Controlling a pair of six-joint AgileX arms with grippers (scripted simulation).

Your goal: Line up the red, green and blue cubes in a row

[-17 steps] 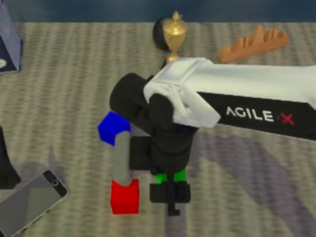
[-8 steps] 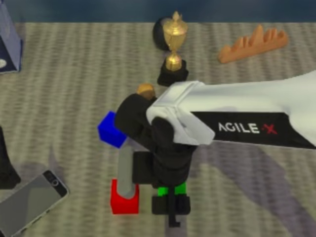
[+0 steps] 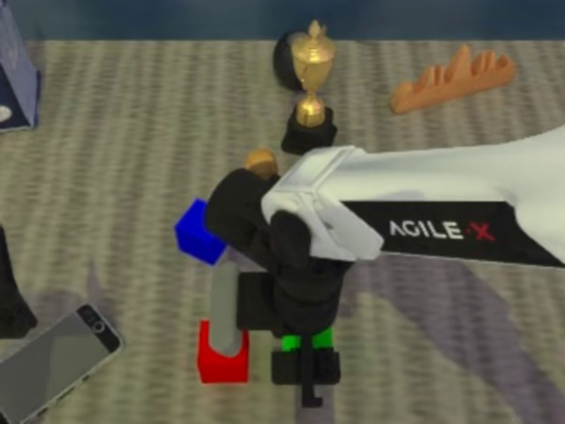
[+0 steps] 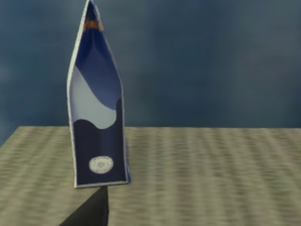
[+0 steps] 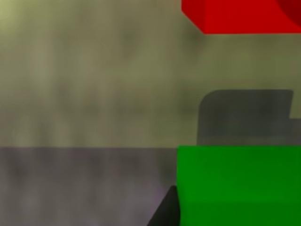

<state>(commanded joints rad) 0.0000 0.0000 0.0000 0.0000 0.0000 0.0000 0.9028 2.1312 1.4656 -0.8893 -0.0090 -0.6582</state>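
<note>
top view: right pincer (image 3: pixel 305 343) over green cube (image 3: pixel 305 339), beside red cube (image 3: pixel 221 360).

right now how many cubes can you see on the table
3. The red cube sits near the front edge; the green cube is just right of it, mostly hidden under the right arm; the blue cube lies behind the red one, partly covered.

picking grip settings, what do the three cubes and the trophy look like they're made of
Red cube, green cube and blue cube: flat, even colour with no glints, so probably matte plastic or painted wood. Trophy: gold cup with bright highlights, likely polished metal or metallic plastic, on a dull black base.
</note>
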